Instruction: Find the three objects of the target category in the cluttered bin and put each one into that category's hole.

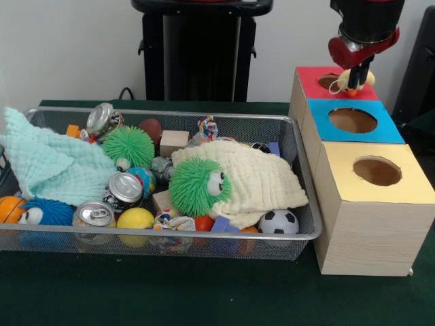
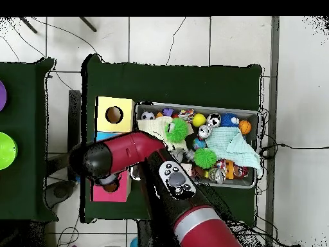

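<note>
Dark green cloth covers the bench (image 1: 204, 292), with a pale wall behind it and a tiled floor around it in the overhead view. At the far right of the front view the tool (image 1: 355, 80) hangs over the red-topped box (image 1: 314, 87), its black fingers closed on the small yellow duck (image 1: 358, 79), which sits just above the rim of that box's hole (image 1: 329, 82). In the overhead view the red arm (image 2: 132, 151) lies across this spot and hides both tool and duck. Nearer the camera stand a blue-topped box (image 1: 352, 121) and a yellow-topped box (image 1: 376, 173), all three touching in a row just right of the wire mesh bin (image 1: 299, 146). The bin is full of clutter: a cream cloth (image 1: 262, 180) with a green fuzzy ball (image 1: 199, 187) with eyes resting on it, a mint cloth (image 1: 47, 163) at the left end, a second green fuzzy ball (image 1: 128, 146), a blue fuzzy ball (image 1: 44, 212), three drink cans (image 1: 125, 188), a yellow ball (image 1: 135, 219), a small soccer ball (image 1: 279, 221), an orange ball (image 1: 10, 208) and wooden blocks (image 1: 174, 142).
</note>
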Tool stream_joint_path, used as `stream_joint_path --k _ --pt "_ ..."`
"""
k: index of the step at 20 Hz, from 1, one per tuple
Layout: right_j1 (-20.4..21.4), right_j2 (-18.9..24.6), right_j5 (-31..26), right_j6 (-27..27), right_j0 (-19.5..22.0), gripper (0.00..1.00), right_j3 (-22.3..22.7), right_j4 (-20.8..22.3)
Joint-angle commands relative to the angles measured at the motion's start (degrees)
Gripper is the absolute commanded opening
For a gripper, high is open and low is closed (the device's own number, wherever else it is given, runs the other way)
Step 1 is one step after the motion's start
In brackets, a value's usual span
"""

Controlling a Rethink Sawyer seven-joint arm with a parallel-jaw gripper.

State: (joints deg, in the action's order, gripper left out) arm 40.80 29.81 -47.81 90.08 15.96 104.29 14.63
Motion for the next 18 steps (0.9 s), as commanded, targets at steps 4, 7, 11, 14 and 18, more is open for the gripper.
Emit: stream_joint_path --k 4,7,11,14,18 --pt "-4.5 -5.6 -8.9 5.1 -1.5 0.0 -3.1 1.7" --pt "-4.6 -6.4 -10.6 5.1 -2.4 0.0 -3.9 2.5" --pt "-4.5 -7.2 -11.4 5.0 -3.0 0.0 -4.2 2.8" --pt "-4.5 -8.1 -11.1 5.3 -3.9 0.0 -4.9 3.5" --pt "-4.4 -8.4 -9.9 4.8 -4.0 0.0 -4.9 3.2"
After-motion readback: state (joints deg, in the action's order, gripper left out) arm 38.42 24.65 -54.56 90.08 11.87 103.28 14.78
